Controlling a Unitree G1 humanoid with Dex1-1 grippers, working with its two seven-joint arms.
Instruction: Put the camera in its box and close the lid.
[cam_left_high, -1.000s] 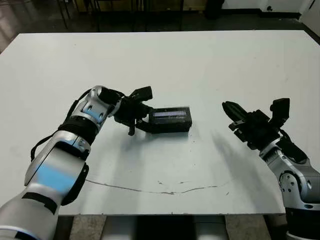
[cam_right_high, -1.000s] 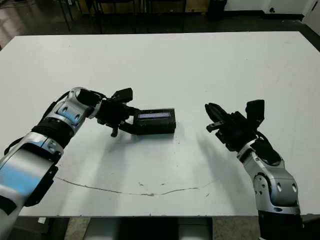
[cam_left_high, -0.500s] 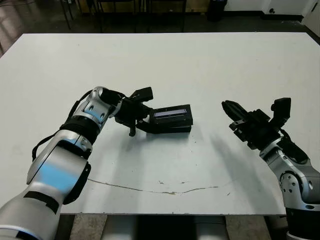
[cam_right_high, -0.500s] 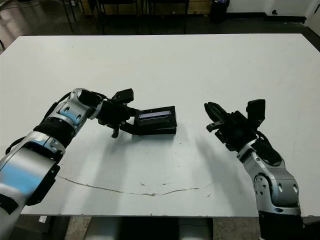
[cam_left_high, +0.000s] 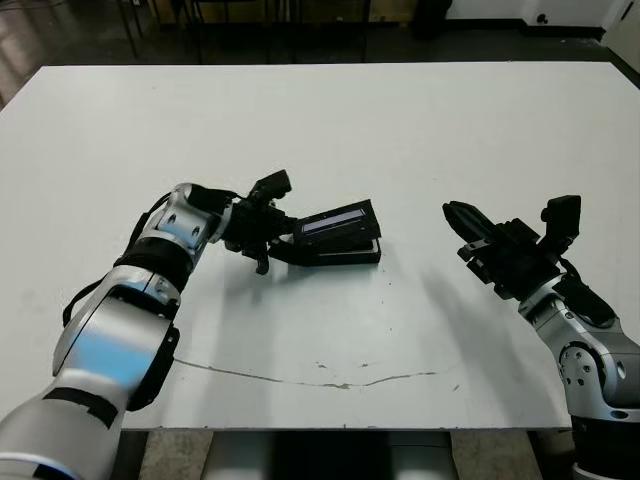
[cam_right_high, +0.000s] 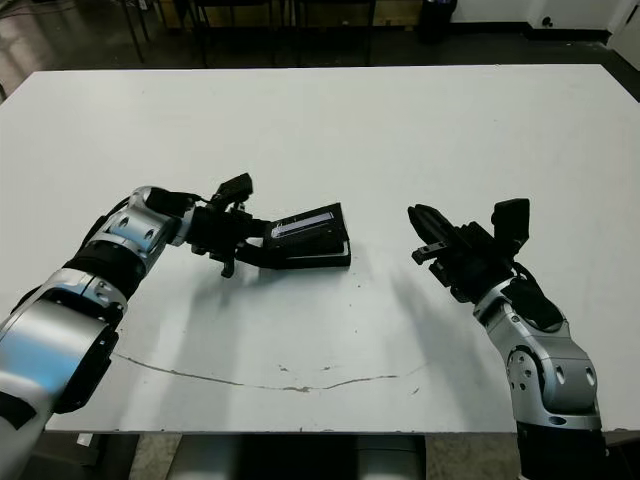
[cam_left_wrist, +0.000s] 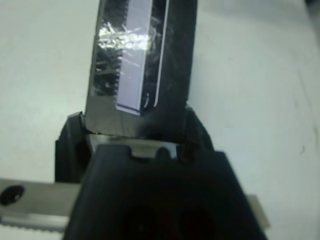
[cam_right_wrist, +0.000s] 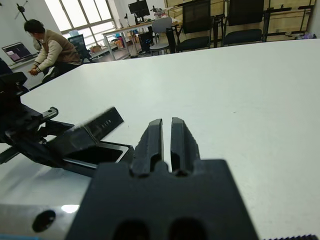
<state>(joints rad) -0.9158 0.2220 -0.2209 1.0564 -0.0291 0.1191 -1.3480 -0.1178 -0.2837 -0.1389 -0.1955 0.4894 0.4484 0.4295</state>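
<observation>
Whereas the lid (cam_left_high: 338, 220) lay flat on the box (cam_left_high: 335, 252) a second ago, the left gripper (cam_left_high: 272, 225), jaws clamped on its near end, now tilts it up, while the right gripper (cam_left_high: 505, 245) hovers well apart with jaws nearly together; camera unseen.

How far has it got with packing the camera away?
Done: no camera lies loose on the table, so it is probably in the box, though I cannot see inside. In hand: the left gripper holds the lid by one end, tilted up over the box. Left: lowering the lid flat. The right gripper hangs idle nearby.
</observation>
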